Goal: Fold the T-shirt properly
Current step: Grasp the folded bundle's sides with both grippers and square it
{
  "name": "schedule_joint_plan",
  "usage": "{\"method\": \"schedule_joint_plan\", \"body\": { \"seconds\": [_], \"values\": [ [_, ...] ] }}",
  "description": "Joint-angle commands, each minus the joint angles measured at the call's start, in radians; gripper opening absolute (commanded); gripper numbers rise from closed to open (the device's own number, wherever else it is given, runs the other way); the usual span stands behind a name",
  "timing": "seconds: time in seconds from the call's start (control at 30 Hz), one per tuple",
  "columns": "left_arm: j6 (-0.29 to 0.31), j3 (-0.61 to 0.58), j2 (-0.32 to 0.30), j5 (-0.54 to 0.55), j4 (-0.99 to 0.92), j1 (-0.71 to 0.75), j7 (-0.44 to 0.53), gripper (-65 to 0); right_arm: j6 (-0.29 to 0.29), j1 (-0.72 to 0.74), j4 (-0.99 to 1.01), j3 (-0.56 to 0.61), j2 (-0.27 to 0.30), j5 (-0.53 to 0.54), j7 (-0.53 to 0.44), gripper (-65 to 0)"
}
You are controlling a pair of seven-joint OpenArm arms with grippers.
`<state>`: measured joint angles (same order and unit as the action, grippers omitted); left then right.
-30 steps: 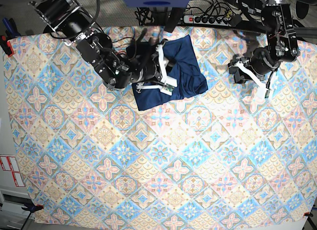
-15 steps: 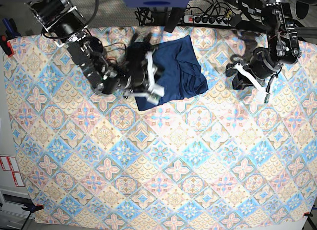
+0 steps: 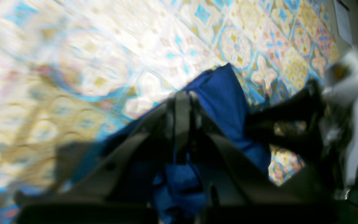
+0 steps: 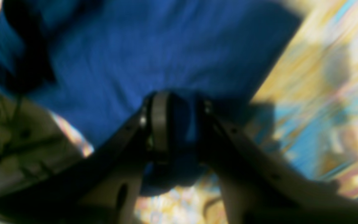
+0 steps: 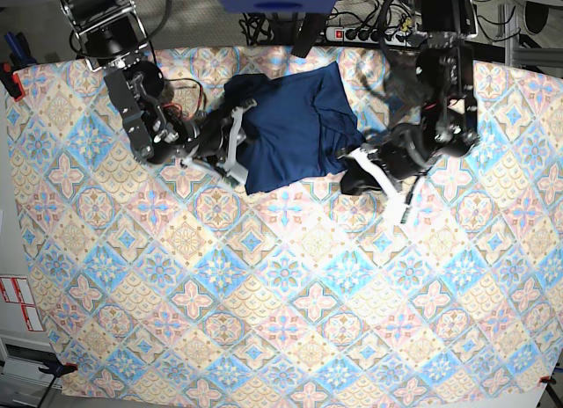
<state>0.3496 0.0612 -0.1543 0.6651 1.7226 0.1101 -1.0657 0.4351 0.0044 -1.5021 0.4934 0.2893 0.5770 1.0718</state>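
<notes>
**Both end effectors at the T-shirt, one on each side**

No readable writing is picked up anywhere; a white tag with red marks can be seen at the lower left of the base view, but it's too small to be read.

The right end effector [image 4: 174,124] is seen pinched on the T-shirt [image 5: 295,127]: in the right wrist view a bunch of navy fabric is caught between the two fingers, which are kept partly apart by the cloth. In the base view that grip is placed at the shirt's left edge.

The left end effector [image 3: 182,121] is closed right up, fingers pressed together. In the blurry left wrist view blue fabric is seen around and behind its fingers, but whether any cloth is actually pinched can't be told. In the base view it's moving at the shirt's lower right corner.

The shirt is lying bunched into a rough rectangle near the far edge of the bench, on the pastel patterned tablecloth [image 5: 290,294]. A black power strip [image 5: 365,34] is seen beyond the left edge.
</notes>
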Motion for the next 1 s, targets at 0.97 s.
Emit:
{"method": "schedule_joint_plan", "body": {
  "seconds": [0.97],
  "values": [
    [-0.004, -0.447, -0.443, 0.012, -0.166, -0.045, -0.001, -65.0, 0.008, 0.015, -0.036, 0.0, 0.02, 0.021, 0.107, -52.2]
  ]
}}
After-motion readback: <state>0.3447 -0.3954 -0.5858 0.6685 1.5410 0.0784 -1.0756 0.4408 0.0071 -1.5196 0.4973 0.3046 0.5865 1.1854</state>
